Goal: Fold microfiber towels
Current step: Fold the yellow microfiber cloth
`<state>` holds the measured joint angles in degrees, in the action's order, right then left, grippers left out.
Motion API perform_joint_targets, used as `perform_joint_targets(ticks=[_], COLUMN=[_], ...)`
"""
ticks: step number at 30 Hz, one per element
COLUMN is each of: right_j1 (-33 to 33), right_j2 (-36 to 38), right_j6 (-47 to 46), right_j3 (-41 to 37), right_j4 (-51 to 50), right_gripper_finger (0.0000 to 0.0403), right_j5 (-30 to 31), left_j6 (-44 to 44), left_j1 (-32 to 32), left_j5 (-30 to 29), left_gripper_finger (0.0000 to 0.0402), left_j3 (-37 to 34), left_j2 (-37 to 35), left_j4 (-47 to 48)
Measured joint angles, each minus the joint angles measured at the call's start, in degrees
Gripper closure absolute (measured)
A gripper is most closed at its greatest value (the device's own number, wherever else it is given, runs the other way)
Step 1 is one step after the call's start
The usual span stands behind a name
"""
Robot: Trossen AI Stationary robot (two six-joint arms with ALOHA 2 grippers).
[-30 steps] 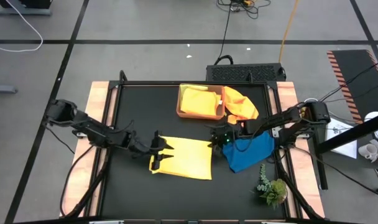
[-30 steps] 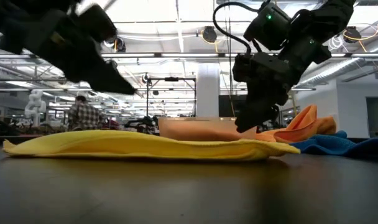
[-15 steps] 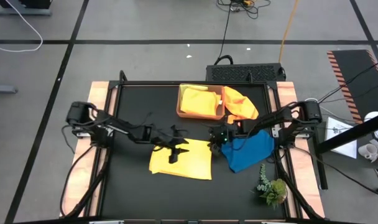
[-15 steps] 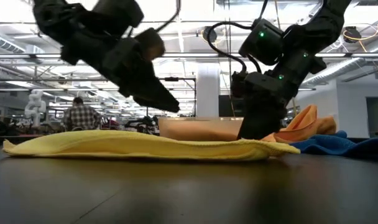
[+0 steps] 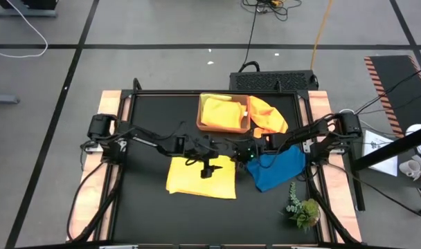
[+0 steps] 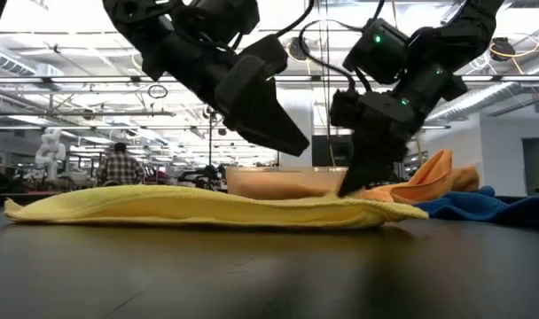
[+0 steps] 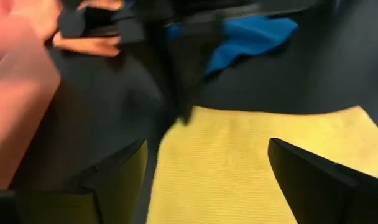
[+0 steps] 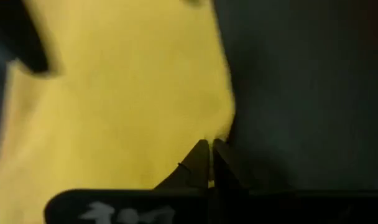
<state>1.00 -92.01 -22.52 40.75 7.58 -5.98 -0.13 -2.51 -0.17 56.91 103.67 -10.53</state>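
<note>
Yellow towel [image 5: 201, 176] lies spread flat on the black table [image 5: 145, 207], just toward 6 o'clock of the table's centre in the high view. Low view: it sits as a shallow, slightly humped layer [image 6: 207, 208] on the tabletop.

Right gripper [image 5: 239, 156] is at the yellow towel's corner toward 2 o'clock. Its fingers are pressed together on the cloth edge; the right wrist view shows the two tips [image 8: 209, 155] meeting at the yellow hem, with dark table just beside. Low view has it [image 6: 356, 184] angled down onto the towel's far-right end.

Left gripper [image 5: 209, 166] hangs over the towel's upper middle, reached in from 9 o'clock. Fingers spread wide, nothing between them; in the left wrist view the two dark fingers [image 7: 313, 180] frame bare yellow cloth. Low view shows it [image 6: 292, 142] above the towel, not touching.

Blue towel [image 5: 276, 168] is crumpled at 3 o'clock of the yellow one, touching or nearly touching its corner, partly under the right arm.

Brown tray [image 5: 201, 119] sits at 12 o'clock of the spread towel, near it, with a second yellow towel [image 5: 223, 111] bunched inside. An orange towel [image 5: 268, 116] drapes over the tray's 3 o'clock rim onto the table.

Green plant sprig [image 5: 302, 207] lies at the table's 4 o'clock edge, just toward 6 o'clock of the blue towel.

Low view, background: a person in a plaid shirt [image 6: 119, 167], far off in the room.
</note>
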Motion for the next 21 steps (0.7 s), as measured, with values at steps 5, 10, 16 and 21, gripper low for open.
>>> perform_joint_targets(ticks=[5, 10, 16, 21], right_j1=[-2.03, -3.91, -4.77, -4.77], right_j2=[2.15, 4.75, 6.24, 6.93], right_j6=[1.21, 3.31, 4.6, 5.24], right_j3=[0.09, 0.09, 0.45, 0.44], right_j4=[3.17, 5.15, 7.79, 8.7], right_gripper_finger=[0.0399, 0.04, 0.0401, 0.0402], right_j5=[0.08, 3.18, 4.59, 4.51], left_j6=[-0.9, -3.3, -3.42, -3.4], left_j1=[2.48, 4.87, 5.5, 5.39], left_j5=[3.76, 10.34, 14.46, 15.38], left_gripper_finger=[0.0062, 0.0062, 0.0062, 0.0091], left_j3=[0.68, 0.64, 0.63, 0.63], left_j2=[0.04, 0.18, 0.18, 0.19], left_j4=[-0.28, -2.34, -3.22, -2.39])
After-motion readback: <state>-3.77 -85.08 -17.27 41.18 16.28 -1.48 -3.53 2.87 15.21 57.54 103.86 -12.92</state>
